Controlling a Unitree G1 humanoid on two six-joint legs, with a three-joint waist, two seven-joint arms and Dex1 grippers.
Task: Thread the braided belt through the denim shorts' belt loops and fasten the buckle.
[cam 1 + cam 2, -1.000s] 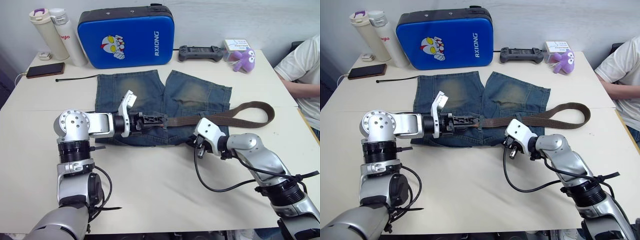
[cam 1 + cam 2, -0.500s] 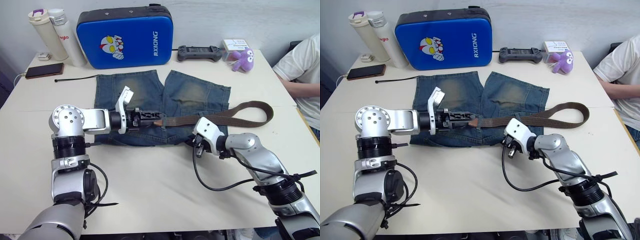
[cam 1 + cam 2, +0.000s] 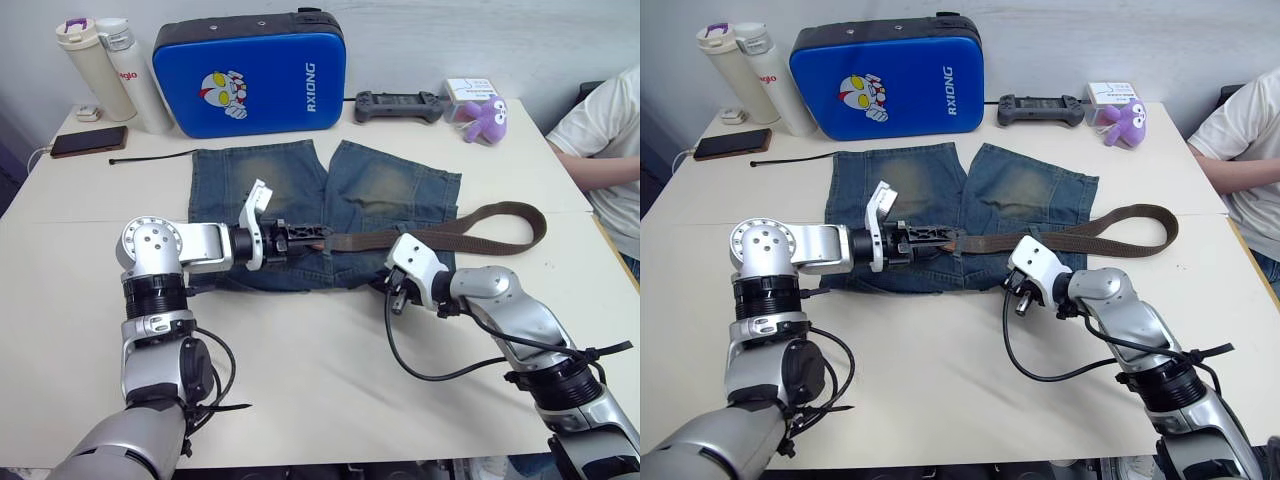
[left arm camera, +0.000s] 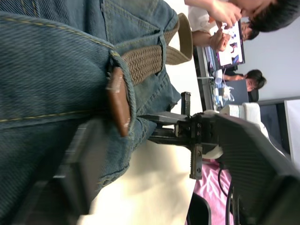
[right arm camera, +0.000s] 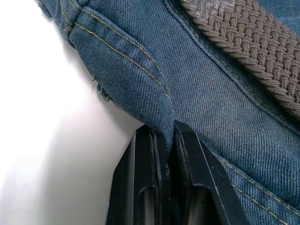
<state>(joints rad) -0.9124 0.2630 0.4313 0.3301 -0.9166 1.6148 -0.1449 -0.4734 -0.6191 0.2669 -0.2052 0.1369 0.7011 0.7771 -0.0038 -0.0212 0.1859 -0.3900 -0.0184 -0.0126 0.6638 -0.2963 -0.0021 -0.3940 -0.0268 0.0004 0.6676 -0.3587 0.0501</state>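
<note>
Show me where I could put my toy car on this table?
Bare table lies between the two arms, in front of the denim shorts, and left of them below the phone. The back edge is crowded: bottles, blue case, controller.

One denim shorts. One braided belt. Two thermos bottles. One blue case. One black game controller. One purple plush toy. One phone. One black cable tie.
</note>
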